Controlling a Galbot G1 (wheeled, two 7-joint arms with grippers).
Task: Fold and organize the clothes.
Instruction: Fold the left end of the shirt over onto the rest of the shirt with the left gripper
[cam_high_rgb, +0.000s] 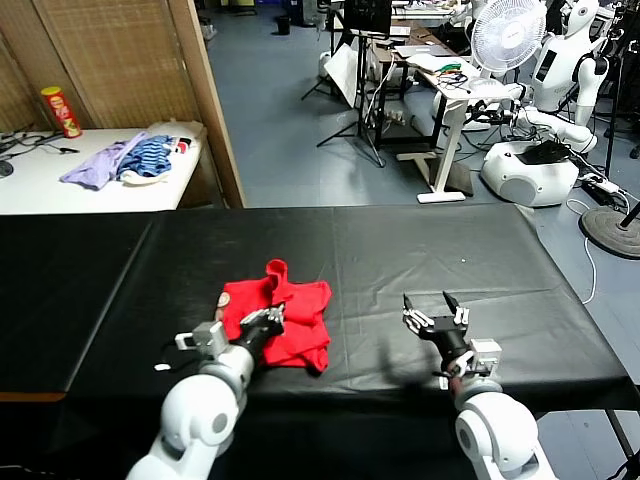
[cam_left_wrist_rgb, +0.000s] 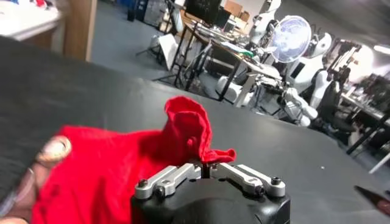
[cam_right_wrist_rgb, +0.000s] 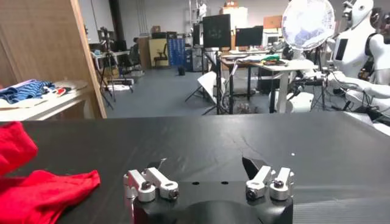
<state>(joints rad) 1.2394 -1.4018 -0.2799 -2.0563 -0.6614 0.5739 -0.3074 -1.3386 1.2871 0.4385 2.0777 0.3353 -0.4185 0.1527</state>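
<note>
On the black-covered table, left of centre, lies the red T-shirt, crumpled into a rough heap with one fold of cloth standing up at its 12 o'clock edge. A brown-and-white patch of its print shows at the heap's 9 o'clock side; no words on it can be read.

The left gripper sits on the shirt's near-centre, jaws drawn together on a pinch of the red cloth; the left wrist view shows the fabric rising in a peak straight out from between its fingertips. The right gripper rests low over bare table at roughly 3 o'clock from the shirt and well apart from it, its two dark fingers spread wide and holding nothing.

At about 10 o'clock from the shirt, on a white side table beyond the black one, lie a purple garment and a blue-striped garment touching each other. A tall red and yellow canister stands behind them; its label is too small to read. A white fan and another white robot stand far off at 1 o'clock.
</note>
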